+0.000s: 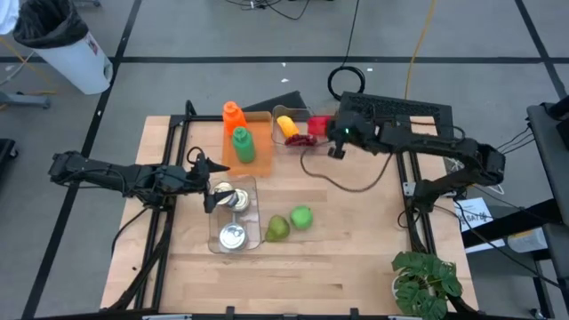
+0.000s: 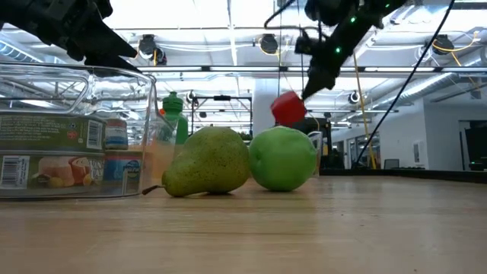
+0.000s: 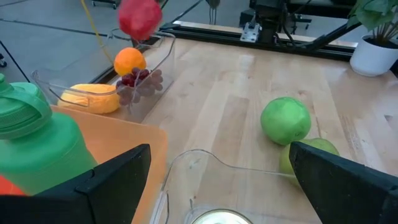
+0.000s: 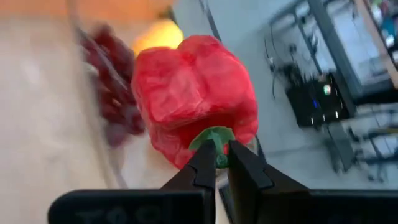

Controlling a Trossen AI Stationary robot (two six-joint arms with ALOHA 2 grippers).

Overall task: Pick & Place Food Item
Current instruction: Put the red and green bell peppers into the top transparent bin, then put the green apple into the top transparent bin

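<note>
Tins (image 1: 233, 218) sit in a clear tub (image 1: 216, 242) at the table's (image 1: 347, 258) left-centre, stacked labels showing through its wall in the low view. Over the tub's far rim hangs the left gripper (image 1: 206, 184), its two fingers (image 3: 112, 180) spread wide with nothing between them; its arm reaches in from the left edge. Just behind it stand a green bottle (image 1: 243, 145) and an orange bottle (image 1: 233, 116) on an orange tray (image 1: 260, 133).

Right of the tub lie a pear (image 1: 277, 228) and a green apple (image 1: 301, 217), touching or nearly so, both resting on the bare wood; in the low view the pear (image 2: 207, 160) is nearer the tub and the apple (image 2: 282, 158) beside it.

Further back, a second clear tray (image 1: 298, 114) holds a yellow item (image 1: 287, 127), dark grapes (image 3: 138, 84) and an orange (image 3: 129, 61).

Above that tray's right end is the right gripper (image 1: 331, 135), pinched tight on the green stem of a red pepper (image 4: 194, 93). The pepper (image 2: 288, 108) hangs clear of the table, well up in the air, above and behind the apple in the low view. The right arm stretches in from the right side. A potted plant (image 1: 425, 280) stands at the near right corner.
</note>
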